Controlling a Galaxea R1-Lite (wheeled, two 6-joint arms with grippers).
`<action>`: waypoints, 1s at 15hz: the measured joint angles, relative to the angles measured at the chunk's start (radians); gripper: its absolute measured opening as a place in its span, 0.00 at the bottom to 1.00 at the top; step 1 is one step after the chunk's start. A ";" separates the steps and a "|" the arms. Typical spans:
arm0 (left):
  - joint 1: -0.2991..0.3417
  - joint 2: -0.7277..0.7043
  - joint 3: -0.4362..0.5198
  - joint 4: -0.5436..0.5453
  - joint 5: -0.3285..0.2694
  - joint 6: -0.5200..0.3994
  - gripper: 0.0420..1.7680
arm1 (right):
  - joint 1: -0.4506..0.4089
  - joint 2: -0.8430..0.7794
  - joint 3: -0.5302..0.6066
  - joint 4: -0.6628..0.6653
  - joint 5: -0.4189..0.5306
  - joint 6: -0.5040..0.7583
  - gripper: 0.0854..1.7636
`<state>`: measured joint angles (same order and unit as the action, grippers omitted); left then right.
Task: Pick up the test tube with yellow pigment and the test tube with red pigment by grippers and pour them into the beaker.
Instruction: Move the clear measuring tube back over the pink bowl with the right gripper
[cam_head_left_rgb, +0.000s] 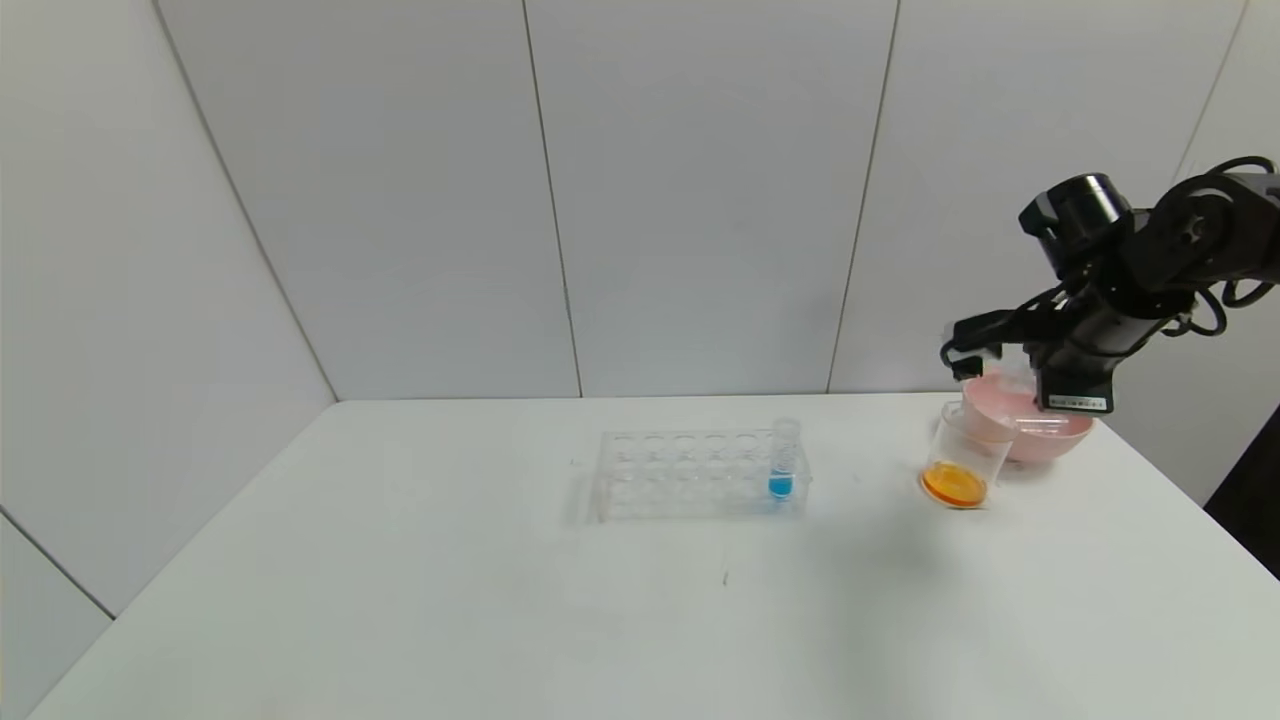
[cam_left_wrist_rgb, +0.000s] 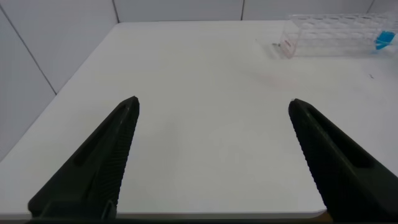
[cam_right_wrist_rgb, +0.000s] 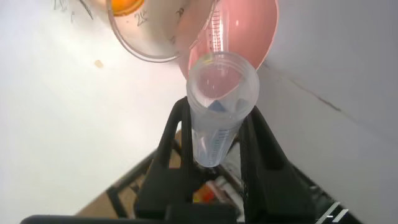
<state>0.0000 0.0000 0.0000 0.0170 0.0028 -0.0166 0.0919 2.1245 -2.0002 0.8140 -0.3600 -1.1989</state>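
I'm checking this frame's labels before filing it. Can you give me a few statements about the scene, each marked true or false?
1. The right gripper is shut on an empty test tube. True.
2. The beaker holds blue liquid. False: its liquid is orange.
3. A tube with blue liquid stands at the right end of the clear tube rack. True.
4. The left gripper is closed on the rack. False: it is open, over bare table, away from the rack.
5. The pink bowl sits at the table's left edge. False: it is at the far right, just behind the beaker.
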 joint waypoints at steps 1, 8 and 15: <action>0.000 0.000 0.000 0.000 0.000 0.000 0.97 | -0.006 -0.005 0.000 0.000 0.028 0.092 0.24; 0.000 0.000 0.000 0.000 0.000 0.000 0.97 | -0.064 -0.066 0.018 0.000 0.370 0.557 0.24; 0.000 0.000 0.000 0.000 0.000 0.000 0.97 | -0.172 -0.137 0.032 -0.008 0.569 0.869 0.24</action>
<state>0.0000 0.0000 0.0000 0.0170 0.0023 -0.0166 -0.0798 1.9872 -1.9685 0.8060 0.2091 -0.3304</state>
